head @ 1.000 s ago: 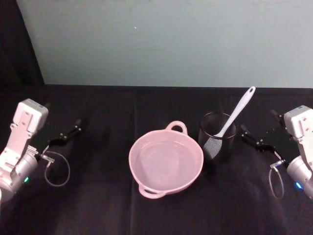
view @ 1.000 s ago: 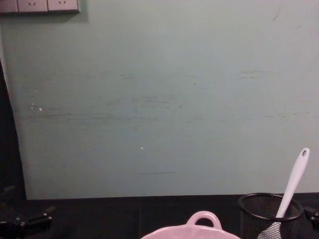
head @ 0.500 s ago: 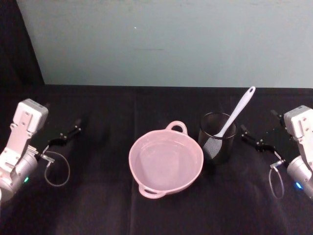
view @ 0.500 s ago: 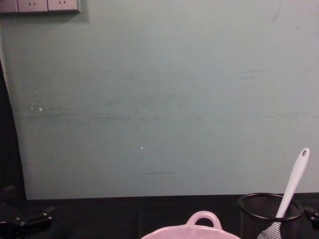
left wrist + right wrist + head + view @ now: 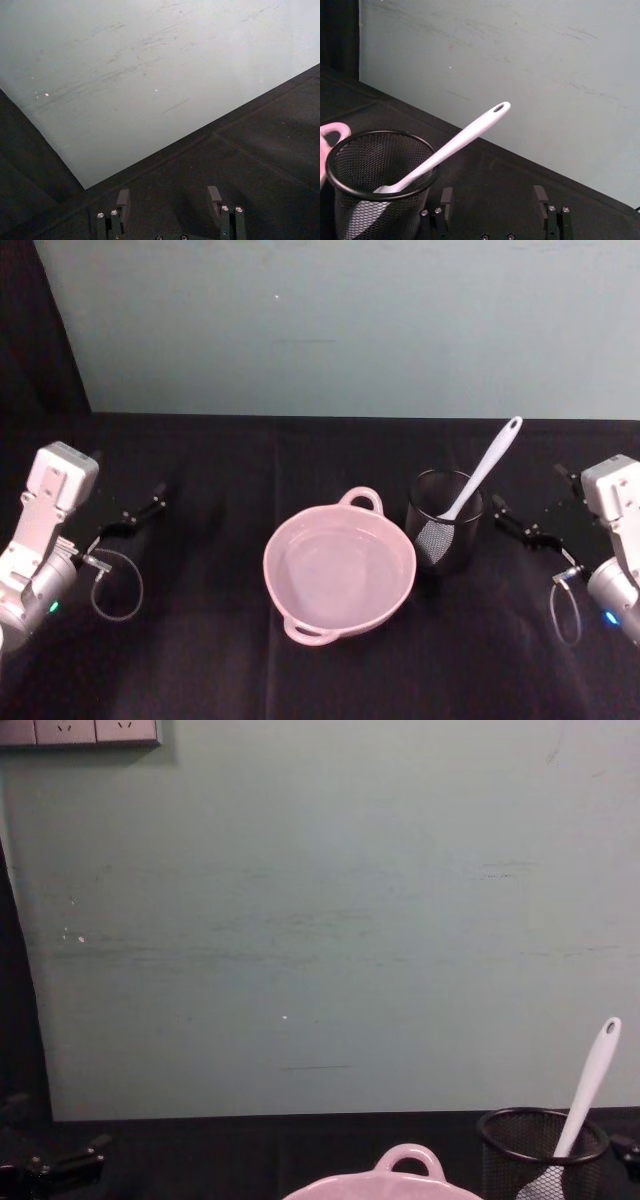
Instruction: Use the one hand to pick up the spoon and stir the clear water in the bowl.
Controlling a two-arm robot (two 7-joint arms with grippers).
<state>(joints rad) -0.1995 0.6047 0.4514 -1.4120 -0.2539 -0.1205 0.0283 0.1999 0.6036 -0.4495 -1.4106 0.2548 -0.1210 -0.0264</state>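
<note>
A pale pink bowl (image 5: 338, 571) holding clear water sits mid-table, its loop handle (image 5: 408, 1160) facing the wall. Right of it stands a black wire-mesh cup (image 5: 445, 518) with the white spoon (image 5: 483, 471) leaning in it, head down, handle with the oval hole (image 5: 498, 107) pointing up and to the right. My right gripper (image 5: 521, 523) hovers open just right of the cup, nothing between its fingers (image 5: 540, 199). My left gripper (image 5: 135, 516) is open at the far left, well away from the bowl.
A black cloth covers the table (image 5: 200, 640). A pale green wall panel (image 5: 330, 330) stands along the back edge. Cable loops hang by both wrists (image 5: 115, 585). Open cloth lies in front of the bowl.
</note>
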